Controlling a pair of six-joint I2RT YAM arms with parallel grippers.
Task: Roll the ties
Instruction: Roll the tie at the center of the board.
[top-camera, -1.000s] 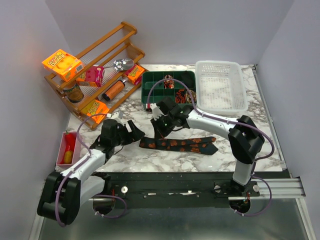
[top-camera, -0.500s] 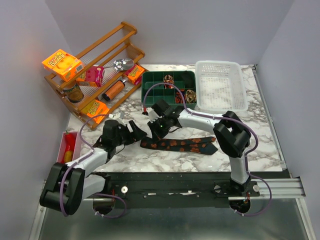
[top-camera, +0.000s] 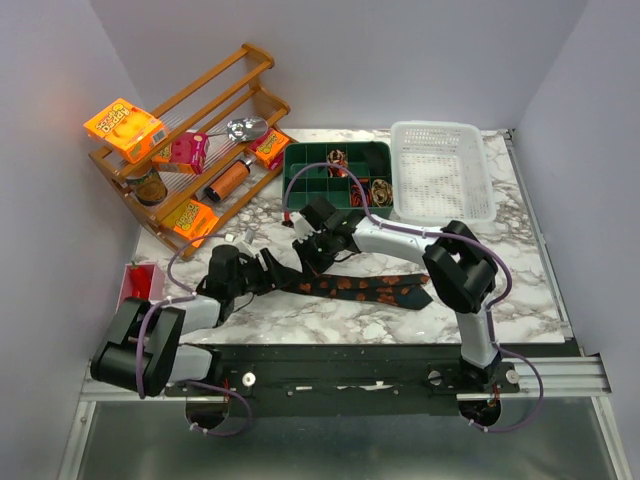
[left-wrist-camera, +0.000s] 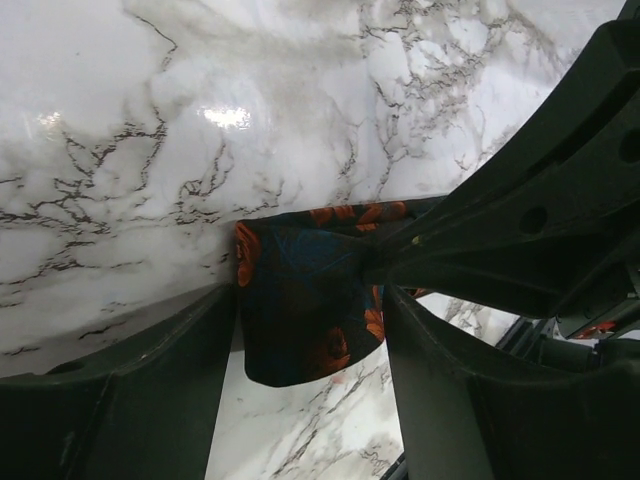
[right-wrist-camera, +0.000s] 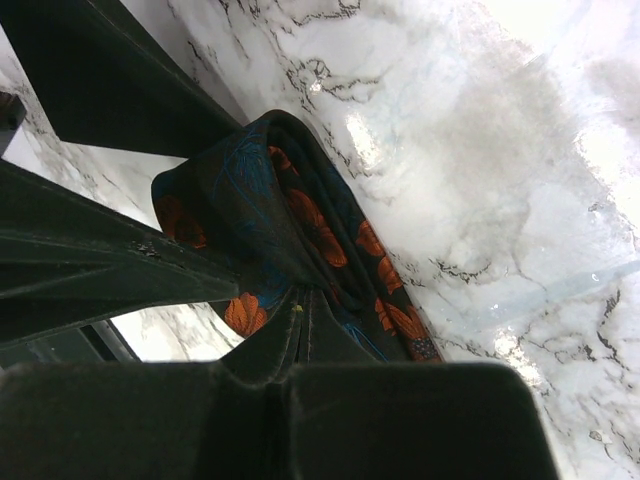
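A green divided tray held small rolled ties in a few compartments, with a white basket just beside it. A wooden rack carried orange boxes and a can. On the marble table, between pale walls, one tie lay flat. The right gripper was clamped tight on its folded end. The left gripper stood wide apart astride that end.

The long narrow fabric tie was brown-black with orange-red blotchy flowers and blue traces, the table white marble veined grey, the plastic compartment tray dark green, the mesh basket white.
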